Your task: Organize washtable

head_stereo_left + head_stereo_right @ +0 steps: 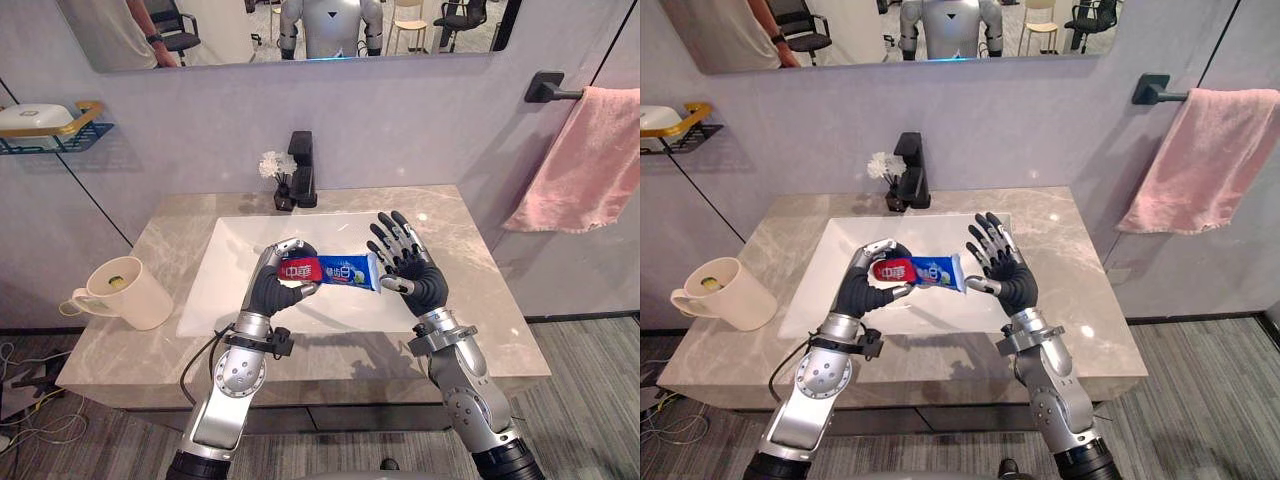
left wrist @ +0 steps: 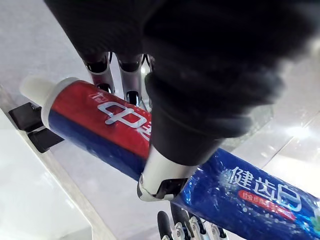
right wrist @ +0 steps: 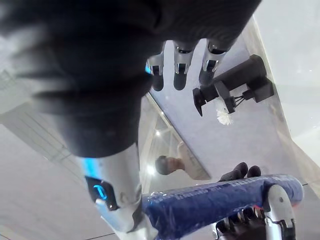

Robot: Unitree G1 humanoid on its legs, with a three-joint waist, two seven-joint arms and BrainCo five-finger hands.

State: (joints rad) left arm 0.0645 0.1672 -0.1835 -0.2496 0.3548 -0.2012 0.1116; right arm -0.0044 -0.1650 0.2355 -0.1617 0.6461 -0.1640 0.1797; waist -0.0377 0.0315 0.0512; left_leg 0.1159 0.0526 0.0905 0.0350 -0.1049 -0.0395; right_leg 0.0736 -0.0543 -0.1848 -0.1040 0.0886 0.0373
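— The left hand (image 1: 275, 290) is closest to us, up over the left half of the basin (image 1: 215, 300). What has it got?

— The toothpaste tube (image 1: 335, 269). Fingers and thumb are curled round the red end, the one with the white cap (image 2: 34, 87). A firm clasp, by the look of it.

— And the right hand (image 1: 412, 275)?

— Spread wide, its fingers (image 1: 385, 232) straight and pointing up. The tube's blue tail end reaches it at the palm by the thumb, touching or as good as. I see nothing closed round it.

— So how does the tube lie?

— Crosswise, held up over the basin, its long axis running from one hand to the other. Cap to the robot's left, tail to its right.

— Where would it go?

— My guess is the cream mug (image 1: 125, 292), standing on the counter (image 1: 470, 330) well off to the left. That is the side of the hand with the grip, and the cap end points that way. The left arm is nearer, so I reckon it needs no passing over, only a swing left and a tip upright.

— And on the right?

— Just the pink towel (image 1: 585, 160) on its rail, well apart.
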